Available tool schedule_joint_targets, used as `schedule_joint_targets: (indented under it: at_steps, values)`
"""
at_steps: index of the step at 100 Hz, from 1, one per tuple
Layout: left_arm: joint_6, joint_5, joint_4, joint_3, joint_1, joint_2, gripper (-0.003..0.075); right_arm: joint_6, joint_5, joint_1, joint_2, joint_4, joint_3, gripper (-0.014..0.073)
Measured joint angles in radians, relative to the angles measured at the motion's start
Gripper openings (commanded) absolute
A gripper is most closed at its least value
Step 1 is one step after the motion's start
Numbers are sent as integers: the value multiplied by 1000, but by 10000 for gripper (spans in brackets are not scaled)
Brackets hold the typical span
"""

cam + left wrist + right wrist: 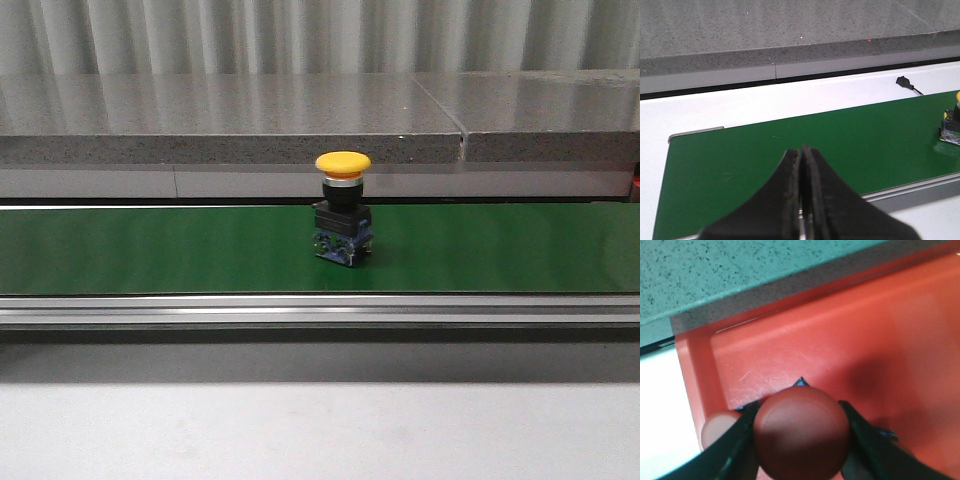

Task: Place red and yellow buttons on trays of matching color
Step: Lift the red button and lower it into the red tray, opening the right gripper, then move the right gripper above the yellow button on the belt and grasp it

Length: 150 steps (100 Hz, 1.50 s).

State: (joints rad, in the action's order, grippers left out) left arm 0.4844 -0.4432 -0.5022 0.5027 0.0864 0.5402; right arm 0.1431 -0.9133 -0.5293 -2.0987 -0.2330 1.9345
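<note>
A yellow-capped button with a silver collar, black body and blue base stands upright on the green belt. Its edge shows in the left wrist view. My left gripper is shut and empty above the belt's near edge, well to the side of that button. In the right wrist view my right gripper is shut on a red button, its fingers on either side below the cap, over the red tray. A second red cap shows behind one finger. Neither gripper is in the front view.
A metal rail runs along the belt's front edge. A grey stone ledge lies behind the belt. A small black connector lies on the white surface beyond the belt. The red tray's rim meets a white surface.
</note>
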Motion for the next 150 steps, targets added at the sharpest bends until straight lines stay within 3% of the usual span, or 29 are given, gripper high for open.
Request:
schedule_joint_targets:
  at_steps: [56,68,85,94,123,150]
  values:
    - [0,0,0,0,0,0,-20,0,45,4,-136,-9,10,90]
    - [0,0,0,0,0,0,-20,0,47,4,-144,-9,10,190]
    - [0,0,0,0,0,0,-20,0,56,4,-146,-9,10,456]
    - [0,0,0,0,0,0,-20,0,59,4,-146,-9,10,533]
    - [0,0,0,0,0,0,-20,0,40,4,-133,-9,47,532]
    - [0,0,0,0,0,0,-20,0,-41,0,3,-31,85,529]
